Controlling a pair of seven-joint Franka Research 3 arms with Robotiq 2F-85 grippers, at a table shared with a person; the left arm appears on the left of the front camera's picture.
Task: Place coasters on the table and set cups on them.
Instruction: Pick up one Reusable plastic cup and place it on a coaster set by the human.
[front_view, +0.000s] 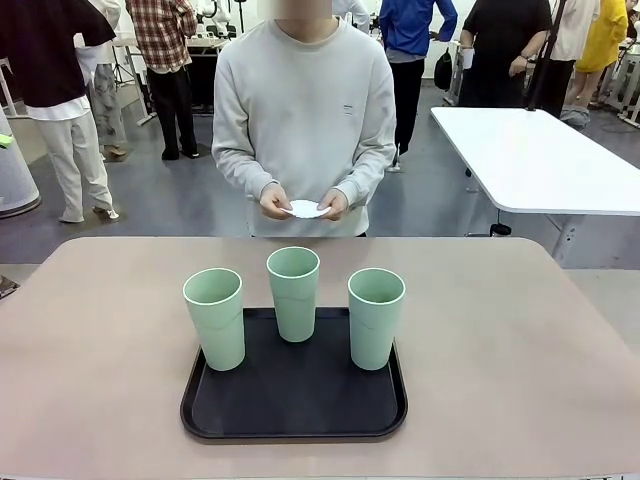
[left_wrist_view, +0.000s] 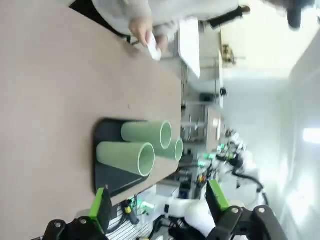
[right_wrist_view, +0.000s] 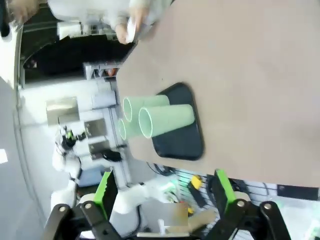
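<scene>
Three pale green cups stand upright on a black tray (front_view: 290, 425) on the beige table (front_view: 520, 350): the left cup (front_view: 215, 318), the middle cup (front_view: 294, 293) and the right cup (front_view: 376, 317). Beyond the table's far edge a person holds white coasters (front_view: 307, 209) in both hands. In the left wrist view the cups (left_wrist_view: 142, 147) lie sideways in the picture, and my left gripper (left_wrist_view: 158, 201) is open, well back from them. In the right wrist view the cups (right_wrist_view: 160, 117) and tray (right_wrist_view: 182, 140) sit ahead of my right gripper (right_wrist_view: 164, 192), open with nothing between its fingers.
A white rectangular table (front_view: 540, 160) stands behind on the right. Several people stand in the background. Bare tabletop lies to both sides of the tray and between the tray and the person.
</scene>
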